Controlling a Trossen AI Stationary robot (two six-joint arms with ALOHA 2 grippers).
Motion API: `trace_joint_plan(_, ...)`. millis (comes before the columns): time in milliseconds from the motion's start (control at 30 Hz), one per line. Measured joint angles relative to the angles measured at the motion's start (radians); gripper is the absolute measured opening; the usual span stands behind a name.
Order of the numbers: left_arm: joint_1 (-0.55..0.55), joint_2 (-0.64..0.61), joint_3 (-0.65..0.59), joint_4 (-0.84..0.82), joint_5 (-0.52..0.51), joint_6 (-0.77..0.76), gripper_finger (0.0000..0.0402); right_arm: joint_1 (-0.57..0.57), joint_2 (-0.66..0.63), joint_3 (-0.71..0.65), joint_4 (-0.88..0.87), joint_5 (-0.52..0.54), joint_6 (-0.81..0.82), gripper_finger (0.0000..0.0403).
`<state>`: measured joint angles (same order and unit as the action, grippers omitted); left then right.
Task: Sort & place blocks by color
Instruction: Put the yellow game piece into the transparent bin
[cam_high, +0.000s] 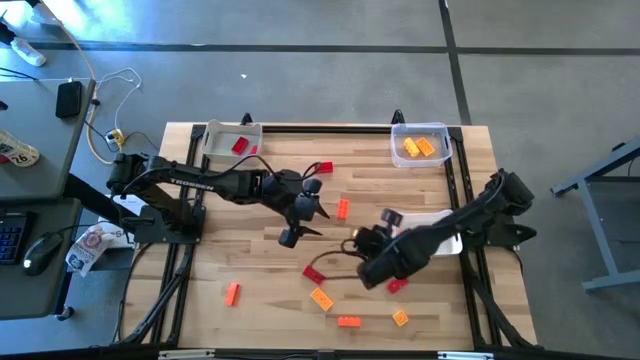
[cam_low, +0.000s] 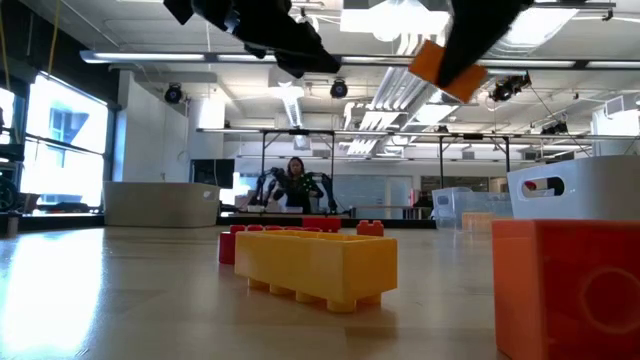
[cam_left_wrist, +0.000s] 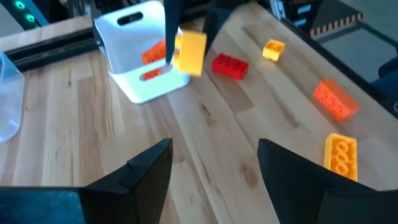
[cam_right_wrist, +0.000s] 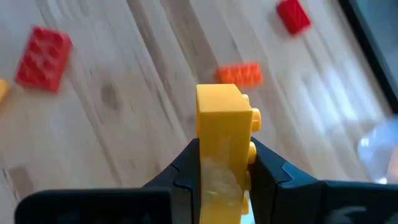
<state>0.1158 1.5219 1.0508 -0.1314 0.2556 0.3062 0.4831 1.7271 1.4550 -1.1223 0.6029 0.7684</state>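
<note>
My right gripper (cam_high: 358, 243) hangs above the middle of the table, shut on a yellow-orange block (cam_right_wrist: 221, 118), which also shows in the low view (cam_low: 440, 68) and the left wrist view (cam_left_wrist: 189, 53). My left gripper (cam_left_wrist: 211, 168) stands open and holds nothing, a little left of it over the table's centre (cam_high: 303, 222). Loose blocks lie flat on the wood: red ones (cam_high: 322, 168) (cam_high: 314, 273) (cam_high: 397, 286) and orange ones (cam_high: 342, 208) (cam_high: 321, 298) (cam_high: 348, 321) (cam_high: 232, 293). My right gripper pinches the yellow-orange block's lower end (cam_right_wrist: 219, 177) between its two fingers, one on each broad side. The fingers (cam_right_wrist: 273, 171) slant down from the table's right. The rest of the block sticks out past the fingertips, studs to one side, lifted clear of the table.
A white bin (cam_high: 232, 140) at the far left holds a red block. A clear bin (cam_high: 420, 143) at the far right holds orange ones. A white bin (cam_left_wrist: 134, 87) with orange blocks stands under my right arm (cam_high: 430, 218). A black frame rims the table.
</note>
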Motion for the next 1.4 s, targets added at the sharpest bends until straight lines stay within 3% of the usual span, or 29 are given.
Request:
trace_joint_plan(267,-0.002,0.000,0.000,0.022,-0.043,-0.029,0.0223,-0.100,0.000,0.066,0.024,0.049,-0.219,0.0066)
trace_joint_plan(533,0.000,0.000,0.000,-0.011,-0.253,-0.060,0.0223,-0.227,-0.001,0.139,-0.112,0.193,-0.253,0.0066)
trace_joint_plan(767,0.000,0.000,0.000,-0.094,-0.306,-0.061,0.0223,-0.412,-0.001,0.168,-0.249,0.242,-0.256,0.0066)
trace_joint_plan(1000,-0.011,0.000,0.000,-0.189,-0.304,-0.068,0.0223,-0.631,-0.001,0.168,-0.285,0.178,-0.347,0.0066)
trace_joint_plan(1400,-0.032,0.000,0.000,-0.224,-0.301,-0.071,0.0223,-1.038,-0.001,0.167,-0.287,-0.082,-0.525,0.0066)
